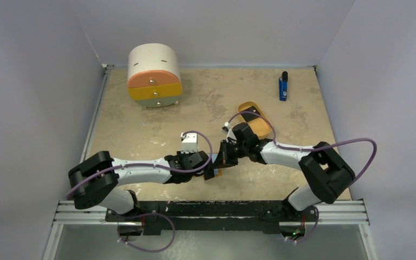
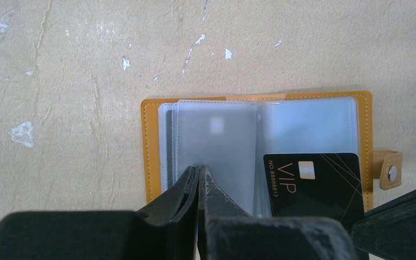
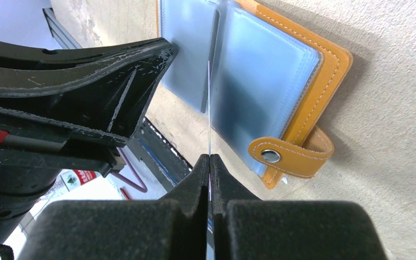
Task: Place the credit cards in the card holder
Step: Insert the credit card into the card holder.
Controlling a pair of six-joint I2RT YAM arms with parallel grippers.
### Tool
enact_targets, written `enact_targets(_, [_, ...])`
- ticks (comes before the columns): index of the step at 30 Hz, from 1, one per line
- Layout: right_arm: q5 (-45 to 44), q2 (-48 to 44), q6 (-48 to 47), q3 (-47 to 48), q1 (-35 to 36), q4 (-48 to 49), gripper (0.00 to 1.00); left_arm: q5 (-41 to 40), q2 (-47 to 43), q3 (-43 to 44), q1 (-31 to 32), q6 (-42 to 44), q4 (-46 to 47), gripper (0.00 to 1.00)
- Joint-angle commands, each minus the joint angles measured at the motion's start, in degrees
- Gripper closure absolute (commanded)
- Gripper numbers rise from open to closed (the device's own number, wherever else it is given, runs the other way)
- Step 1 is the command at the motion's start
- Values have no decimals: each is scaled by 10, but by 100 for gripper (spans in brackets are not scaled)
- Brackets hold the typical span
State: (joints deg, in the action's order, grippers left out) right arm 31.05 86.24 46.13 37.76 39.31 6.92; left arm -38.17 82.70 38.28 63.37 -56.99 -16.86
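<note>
We list one orange card holder (image 2: 151, 151), lying open on the beige table (image 2: 59, 81) between the two arms, with its clear sleeves up and its snap strap (image 2: 392, 172) at one edge. We list one black VIP credit card (image 2: 314, 187), its leading end at the right-hand sleeve, clamped edge-on between the fingers of the right gripper (image 3: 209, 162). The left gripper (image 2: 197, 176) has its fingers together with the tips on the left-hand sleeve; we cannot tell whether they pinch it.

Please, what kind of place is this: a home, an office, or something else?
Probably a robot test booth: plain walls close in a worn tabletop, two arms are bolted to a rail at its edge, and the few props, like the round drawer cabinet, look staged.
</note>
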Motion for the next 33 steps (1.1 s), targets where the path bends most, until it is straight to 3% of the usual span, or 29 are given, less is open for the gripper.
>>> enact_targets(1, [16, 14, -2, 2, -2, 26, 100, 17, 1, -22, -5, -14, -29, 100])
enact_targets(33, [14, 69, 72, -24, -3, 156, 100, 26, -16, -23, -5, -16, -37, 100])
